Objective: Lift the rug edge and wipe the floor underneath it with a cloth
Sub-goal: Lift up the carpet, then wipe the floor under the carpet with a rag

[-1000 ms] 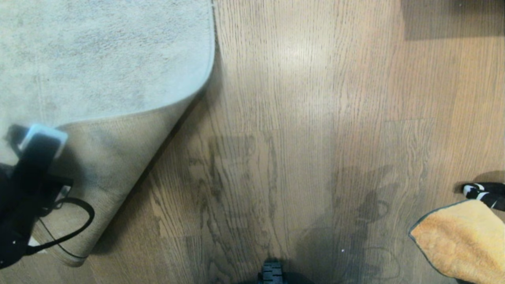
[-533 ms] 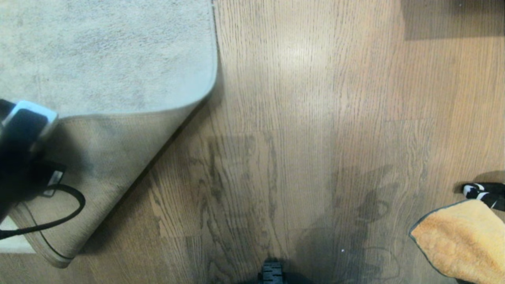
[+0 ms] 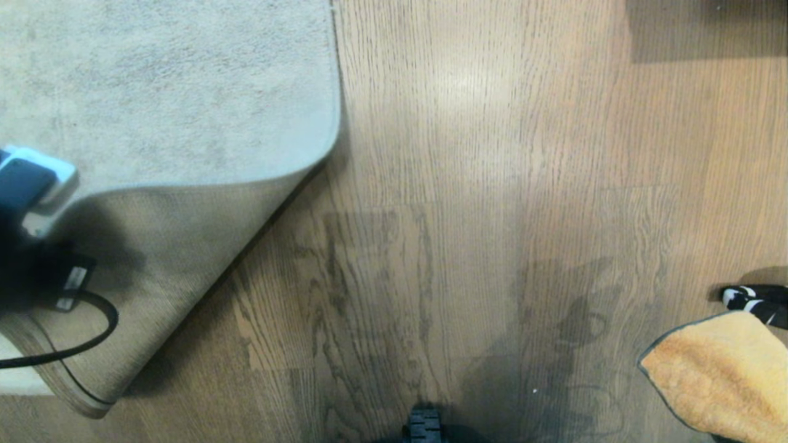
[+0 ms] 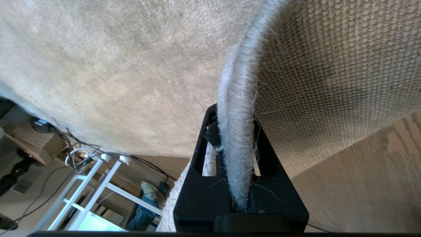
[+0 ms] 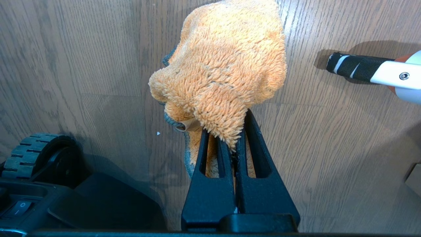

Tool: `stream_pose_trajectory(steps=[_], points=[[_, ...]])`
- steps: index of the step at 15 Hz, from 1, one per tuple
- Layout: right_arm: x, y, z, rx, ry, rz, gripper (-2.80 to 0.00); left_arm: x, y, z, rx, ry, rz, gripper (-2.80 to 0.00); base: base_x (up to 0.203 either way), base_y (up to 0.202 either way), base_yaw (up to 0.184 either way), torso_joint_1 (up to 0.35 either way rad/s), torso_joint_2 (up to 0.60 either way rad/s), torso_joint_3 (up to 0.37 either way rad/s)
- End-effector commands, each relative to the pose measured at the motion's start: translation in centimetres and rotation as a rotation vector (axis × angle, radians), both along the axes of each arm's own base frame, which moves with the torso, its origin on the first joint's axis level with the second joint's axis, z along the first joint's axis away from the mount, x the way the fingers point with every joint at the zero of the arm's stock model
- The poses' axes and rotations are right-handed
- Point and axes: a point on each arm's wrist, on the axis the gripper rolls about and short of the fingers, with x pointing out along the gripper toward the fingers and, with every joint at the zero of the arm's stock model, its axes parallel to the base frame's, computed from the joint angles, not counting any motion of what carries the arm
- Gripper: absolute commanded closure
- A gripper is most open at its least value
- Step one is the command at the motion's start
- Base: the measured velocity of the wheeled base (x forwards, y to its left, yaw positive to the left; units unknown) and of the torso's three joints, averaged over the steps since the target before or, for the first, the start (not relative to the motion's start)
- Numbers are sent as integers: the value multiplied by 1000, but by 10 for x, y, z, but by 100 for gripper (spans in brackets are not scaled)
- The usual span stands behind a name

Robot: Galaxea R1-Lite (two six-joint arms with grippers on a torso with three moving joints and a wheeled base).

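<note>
The pale rug [image 3: 172, 92] lies at the upper left on the brown wood floor [image 3: 462, 215]. Its near corner is folded back, showing the woven tan backing [image 3: 166, 258]. My left arm [image 3: 24, 258] hangs over that fold at the picture's left border. In the left wrist view my left gripper [image 4: 234, 119] is shut on the fuzzy rug edge [image 4: 236, 82], holding it up off the floor. The mustard-orange cloth [image 3: 720, 375] hangs at the lower right. My right gripper [image 5: 230, 131] is shut on a bunched corner of the cloth [image 5: 223, 72], above the floor.
A black-and-white striped handle tip [image 3: 754, 301] lies on the floor just beyond the cloth. My base wheel [image 3: 425, 427] shows at the bottom middle. A dark patch [image 3: 708, 27] sits at the top right. Beyond the rug stand a white frame and cables [image 4: 88, 177].
My left arm has drawn further toward the left border with the rug edge, taking the folded corner a little that way. The right arm and cloth have stayed still.
</note>
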Motion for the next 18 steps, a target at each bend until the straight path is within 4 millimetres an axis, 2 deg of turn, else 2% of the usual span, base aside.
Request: stream_pose_trajectory(steps=[1,9,18], points=[[0,0,0,-1,1,0,0,-1,3,9,-6,-8,-2,0,0,0,0,0,0,0],[0,0,0,-1,1,0,0,-1,20,9,-24,9,48,0,0,0,0,0,0,0],[0,0,0,-18,-3,-3,0,2,20,8,-32,15,28,0,0,0,0,0,0,0]])
